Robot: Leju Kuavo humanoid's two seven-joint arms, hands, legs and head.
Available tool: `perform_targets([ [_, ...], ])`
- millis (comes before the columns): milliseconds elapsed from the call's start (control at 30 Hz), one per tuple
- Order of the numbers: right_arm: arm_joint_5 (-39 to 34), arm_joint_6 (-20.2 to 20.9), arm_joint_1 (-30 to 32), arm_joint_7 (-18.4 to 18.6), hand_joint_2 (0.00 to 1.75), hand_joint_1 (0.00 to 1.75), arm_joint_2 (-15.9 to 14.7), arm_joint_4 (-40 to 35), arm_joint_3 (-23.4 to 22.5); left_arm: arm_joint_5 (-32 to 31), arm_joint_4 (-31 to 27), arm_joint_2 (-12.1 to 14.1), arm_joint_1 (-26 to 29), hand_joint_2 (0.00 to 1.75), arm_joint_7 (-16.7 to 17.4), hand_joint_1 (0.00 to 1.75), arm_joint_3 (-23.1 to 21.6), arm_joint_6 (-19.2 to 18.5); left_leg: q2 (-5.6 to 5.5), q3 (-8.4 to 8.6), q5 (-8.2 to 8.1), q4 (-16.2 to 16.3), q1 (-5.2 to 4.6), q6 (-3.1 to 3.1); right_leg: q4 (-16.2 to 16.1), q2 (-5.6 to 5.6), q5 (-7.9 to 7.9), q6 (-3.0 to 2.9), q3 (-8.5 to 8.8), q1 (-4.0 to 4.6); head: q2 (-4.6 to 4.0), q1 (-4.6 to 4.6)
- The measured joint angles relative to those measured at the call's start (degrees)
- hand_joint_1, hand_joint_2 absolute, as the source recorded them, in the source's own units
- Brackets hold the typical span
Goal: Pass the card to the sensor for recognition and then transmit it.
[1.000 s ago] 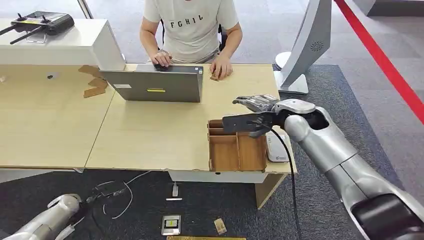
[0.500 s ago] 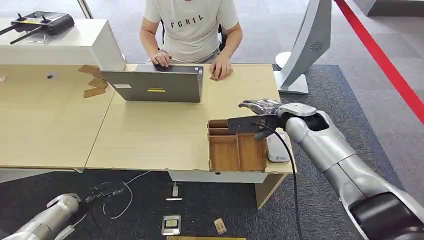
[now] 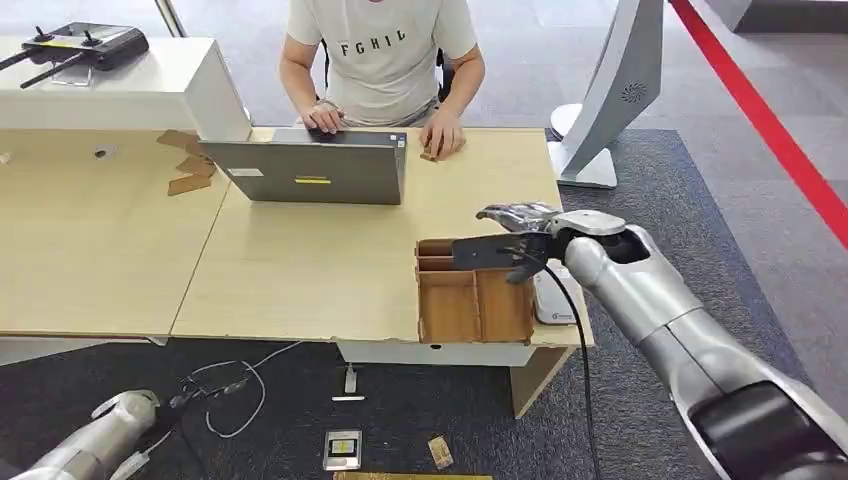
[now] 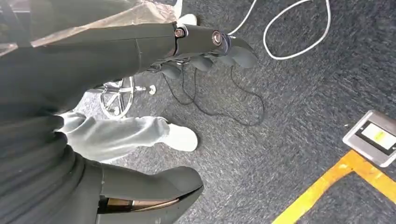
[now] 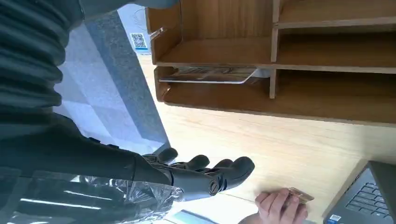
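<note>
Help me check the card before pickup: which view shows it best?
The right wrist view: the card lies flat in a tray compartment. In the head view the right hand covers that spot; the left wrist view faces the floor.

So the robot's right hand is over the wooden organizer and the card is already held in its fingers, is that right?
Not quite. The right hand is over the wooden organizer, but it holds nothing. The right wrist view shows the card lying in one of the organizer's compartments, apart from the open fingers.
</note>
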Motion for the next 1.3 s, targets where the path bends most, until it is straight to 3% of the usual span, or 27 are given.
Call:
perform_targets([
  [867, 4.31, -2.73, -1.07, -2.73, 1.75, 0.00, 0.55, 4.66, -0.28, -4.13, -0.35, -0.35, 0.13, 1.75, -0.28, 0.00, 2.71, -2.43, 0.00, -0.01, 0.00, 0.00, 0.00, 0.00, 0.00, 0.00, 0.00, 0.00, -0.01, 0.00, 0.00, -0.02],
  [1300, 5.70, -4.90, -2.26, -4.46, 1.75, 0.00, 2.43, 8.35, -0.59, -4.65, -0.35, -0.11, 0.64, 1.75, -0.31, 0.00, 4.24, -2.43, 0.00, -0.03, 0.00, 0.00, 0.00, 0.00, 0.00, 0.00, 0.00, 0.00, -0.03, 0.01, 0.00, 0.00],
])
